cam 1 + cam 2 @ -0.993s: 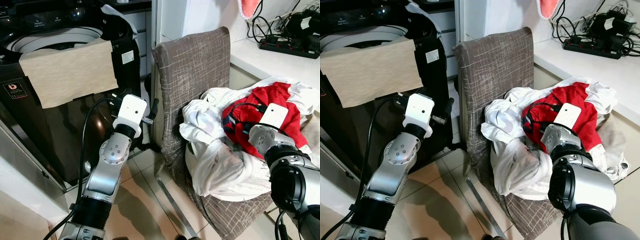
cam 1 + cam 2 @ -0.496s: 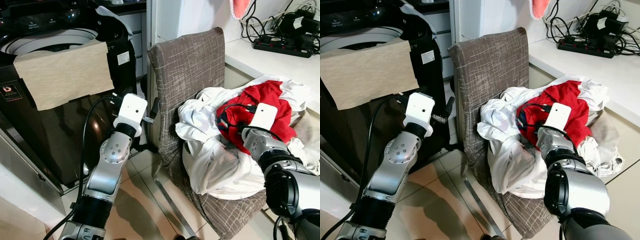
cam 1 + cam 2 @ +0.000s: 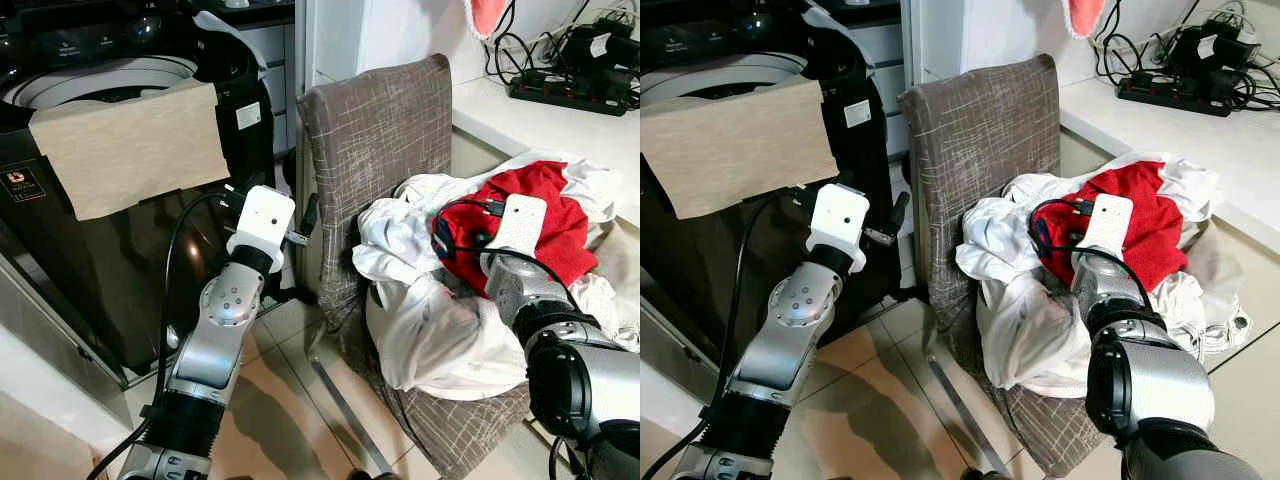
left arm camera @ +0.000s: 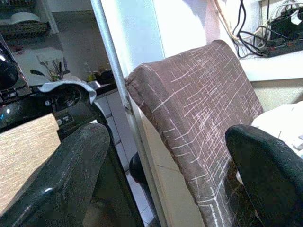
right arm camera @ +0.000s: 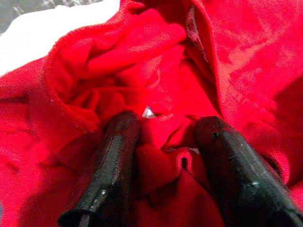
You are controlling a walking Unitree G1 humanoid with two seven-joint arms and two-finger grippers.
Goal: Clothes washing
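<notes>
A household robot's right gripper (image 5: 163, 175) digs into a red garment (image 3: 545, 215) atop a heap of white laundry (image 3: 440, 330) on a brown chair (image 3: 385, 140), its two black fingers (image 5: 111, 165) apart with the red cloth loose between them. The left gripper (image 4: 161, 175) hangs spread and empty between the chair back and the washing machine (image 3: 110, 80). The top-loading machine stands open at the robot's left, a beige cloth (image 3: 125, 145) draped over its front rim. Judged from the scene, the wash is barely begun: the pile is still on the chair, and the garment has yet to be lifted and carried to the drum. A small red-marked label (image 3: 25, 183) on the machine's front is too small to read. A power strip (image 3: 570, 95) lies on the white desk (image 3: 540, 125) behind.
</notes>
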